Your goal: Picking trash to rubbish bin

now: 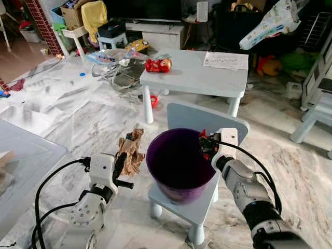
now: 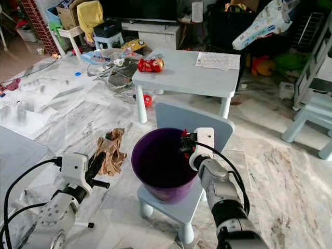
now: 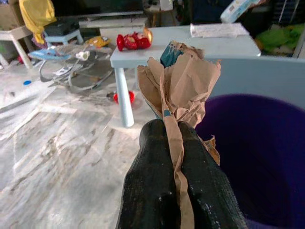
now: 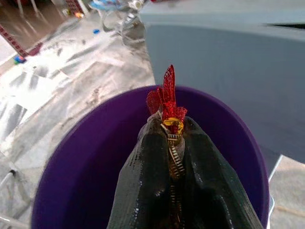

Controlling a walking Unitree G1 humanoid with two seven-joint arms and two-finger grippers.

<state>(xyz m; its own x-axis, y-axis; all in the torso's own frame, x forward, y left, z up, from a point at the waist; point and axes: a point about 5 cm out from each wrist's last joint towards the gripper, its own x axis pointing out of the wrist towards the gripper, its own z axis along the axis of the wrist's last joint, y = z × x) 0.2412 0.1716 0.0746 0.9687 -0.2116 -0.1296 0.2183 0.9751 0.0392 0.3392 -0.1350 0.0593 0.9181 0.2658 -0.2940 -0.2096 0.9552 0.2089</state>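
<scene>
A purple rubbish bin (image 1: 181, 193) stands on the seat of a small pale-blue chair (image 1: 199, 118) just in front of me. My left gripper (image 1: 120, 165) is shut on a crumpled brown paper bag (image 1: 130, 150), held upright just left of the bin's rim. In the left wrist view the brown paper (image 3: 178, 86) sticks out from between the closed fingers (image 3: 147, 162). My right gripper (image 1: 207, 147) hangs over the bin's right rim, shut on a scrap of red mesh (image 4: 164, 98) with a gold tag. The bin's inside (image 4: 95, 157) looks bare.
Behind the chair is a low pale-blue table (image 1: 199, 83) carrying red wrappers (image 1: 158, 65) and a printed sheet (image 1: 225, 60). Clutter (image 1: 119, 67) lies on the marble floor at the back left. A white surface (image 1: 21, 155) is at my left, a stool (image 1: 316, 116) at far right.
</scene>
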